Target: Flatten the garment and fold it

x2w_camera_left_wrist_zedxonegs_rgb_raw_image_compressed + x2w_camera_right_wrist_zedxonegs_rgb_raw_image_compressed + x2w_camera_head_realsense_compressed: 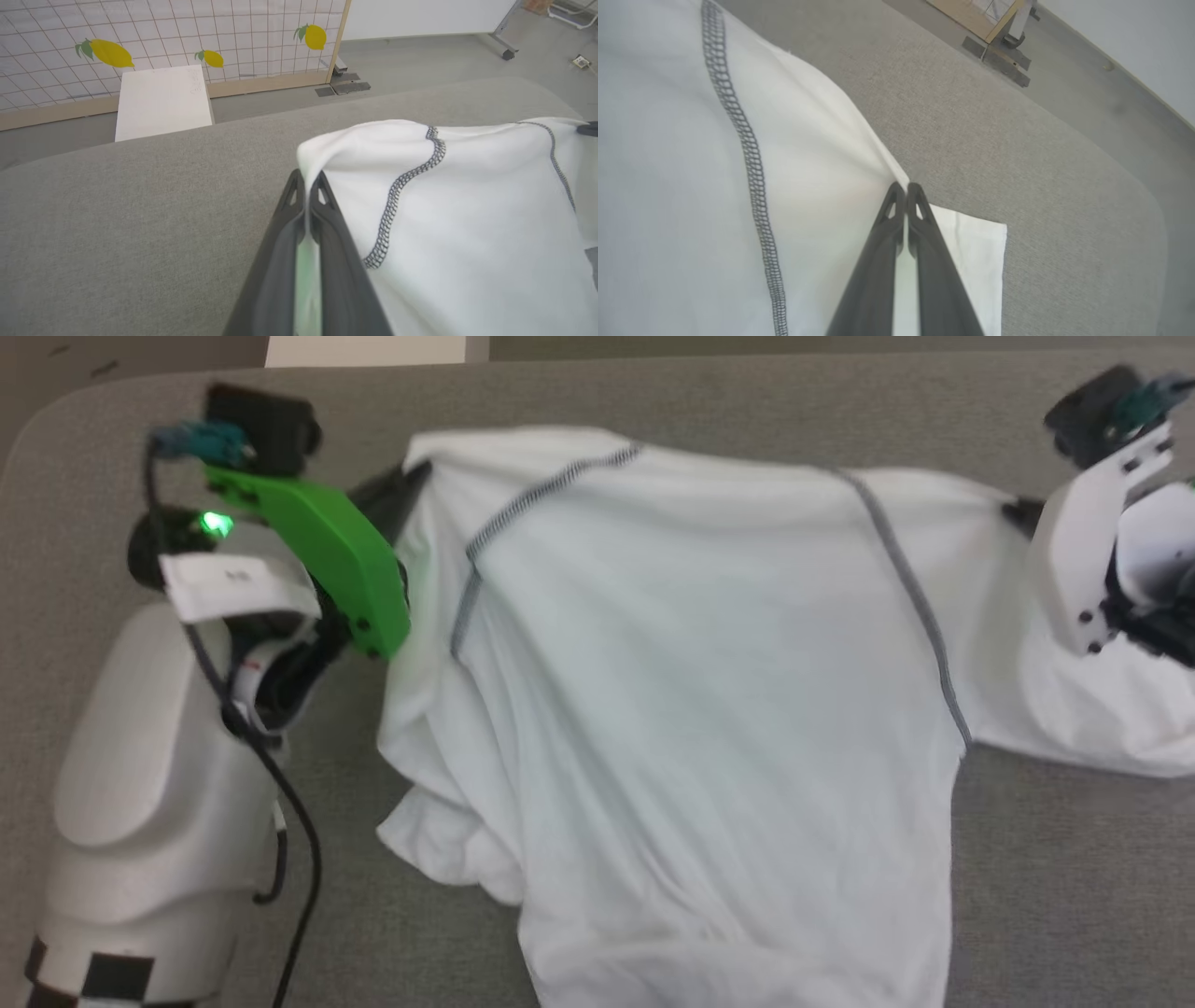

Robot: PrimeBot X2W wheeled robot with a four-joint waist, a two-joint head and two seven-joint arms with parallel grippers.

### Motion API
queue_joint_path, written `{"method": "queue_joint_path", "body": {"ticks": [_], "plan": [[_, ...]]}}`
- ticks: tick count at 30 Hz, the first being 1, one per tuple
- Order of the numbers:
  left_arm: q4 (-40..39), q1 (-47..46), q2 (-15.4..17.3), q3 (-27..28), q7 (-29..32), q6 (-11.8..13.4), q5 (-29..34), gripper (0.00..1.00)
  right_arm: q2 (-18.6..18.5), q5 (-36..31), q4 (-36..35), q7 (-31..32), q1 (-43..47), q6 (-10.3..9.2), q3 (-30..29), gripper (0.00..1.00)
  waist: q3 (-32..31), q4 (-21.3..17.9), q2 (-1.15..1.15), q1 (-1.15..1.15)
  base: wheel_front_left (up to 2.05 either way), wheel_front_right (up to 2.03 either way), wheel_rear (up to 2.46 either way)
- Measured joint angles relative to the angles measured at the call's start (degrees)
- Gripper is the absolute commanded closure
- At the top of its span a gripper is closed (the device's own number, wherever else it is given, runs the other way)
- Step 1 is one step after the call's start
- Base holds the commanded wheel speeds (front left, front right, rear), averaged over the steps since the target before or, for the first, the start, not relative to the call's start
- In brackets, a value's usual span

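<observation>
The garment is a white shirt with dark dotted seams, stretched across the grey table between my two grippers. My left gripper is shut on the garment's far left edge; in the left wrist view its fingers pinch a fold of white cloth. At the far right my right gripper is shut on the cloth by the sleeve. The right wrist view shows its fingertips clamped on the fabric edge, with a flat sleeve end lying beyond them.
The grey fabric table has a rounded far left corner. Beyond its far edge stand a white box and a tiled panel with lemon prints. Bare grey floor lies behind.
</observation>
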Motion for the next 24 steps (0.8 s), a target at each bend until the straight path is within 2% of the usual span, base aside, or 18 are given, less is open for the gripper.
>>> {"method": "queue_joint_path", "body": {"ticks": [2, 6, 13, 17, 24], "plan": [[-0.8, -2.2, 0.0, 1.1, 0.0, 0.0, -1.8, 1.0, -0.8, -0.2, -2.2, 0.5, -1.6, 0.0, -0.9, 1.0, -0.5, -0.8, 0.0, 0.0, 0.0, 0.0, 0.0], [-1.1, -7.3, 0.7, 2.2, 0.2, 0.3, -1.4, 1.0, -2.3, -1.8, -5.2, 1.9, -5.5, 0.0, -2.6, 1.0, -1.0, -2.2, 0.0, 0.0, 0.0, 0.0, 0.0], [0.3, -18.4, 0.5, 5.5, -2.0, 3.8, -0.8, 1.0, -2.3, -5.4, -7.1, 1.9, -16.9, 0.01, -4.7, 1.0, 1.6, -3.6, 0.0, 0.0, 0.0, 0.0, 0.0], [1.9, -24.9, 0.4, 7.0, -4.1, 5.5, 0.8, 1.0, -1.0, -8.2, -6.2, 0.3, -23.4, 0.02, -6.5, 1.0, 4.2, -4.2, 0.0, 0.0, 0.0, 0.0, 0.0], [5.3, -36.6, 0.6, 8.8, -11.0, 7.5, 4.2, 1.0, 4.3, -16.6, -2.0, -6.5, -34.7, 0.04, -12.5, 1.0, 9.6, -5.4, 0.0, 0.01, 0.0, 0.0, 0.0]]}}
